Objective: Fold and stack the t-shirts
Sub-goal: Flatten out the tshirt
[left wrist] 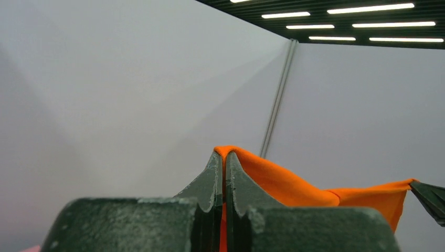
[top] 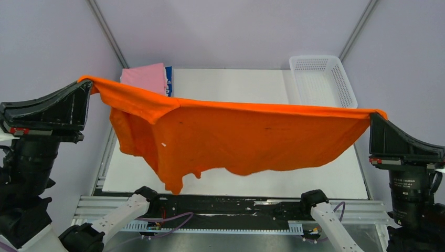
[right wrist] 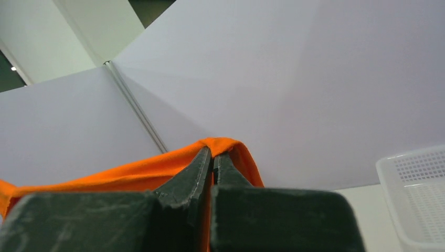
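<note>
Two edges of the large bright orange cloth t-shirt (top: 246,136) are clamped, one in the left gripper (top: 89,84) at mid-left of frame, one in the right gripper (top: 372,116) at mid-right, its long axis stretched taut between them, hung above the white table (top: 236,84).

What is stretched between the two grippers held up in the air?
A large bright orange cloth t-shirt, its top edge pulled taut from the left gripper to the right gripper. The top external view shows it.

Pale lilac walls (top: 210,31), white table (top: 236,84), ceiling striplights (left wrist: 391,8)
</note>
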Controlling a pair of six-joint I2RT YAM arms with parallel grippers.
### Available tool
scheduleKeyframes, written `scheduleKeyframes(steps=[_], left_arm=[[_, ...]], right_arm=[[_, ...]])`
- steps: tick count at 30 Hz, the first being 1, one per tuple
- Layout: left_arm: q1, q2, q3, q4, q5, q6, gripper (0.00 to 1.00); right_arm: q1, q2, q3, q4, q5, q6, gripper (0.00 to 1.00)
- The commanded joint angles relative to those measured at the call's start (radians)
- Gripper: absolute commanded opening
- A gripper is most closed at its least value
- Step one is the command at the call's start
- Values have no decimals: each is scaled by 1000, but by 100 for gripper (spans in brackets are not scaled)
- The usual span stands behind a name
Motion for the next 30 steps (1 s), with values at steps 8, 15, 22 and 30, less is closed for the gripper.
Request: scheduleKeyframes(steps=[8,15,22,30], left_arm=[[-1,44,-165,54,-216,91,0],[10,179,-558,168,-682,101,6],[172,556,-770,283,-508,-33,0],[204,951,-628,340,-371,-14,0]], right_arm=[[0,18,-117,-37,110,-1,0],[0,154,-472,-9,455,66,0],[-40,495,-730,292,410,42,0],[-123,880,-676,444,287,24,0]])
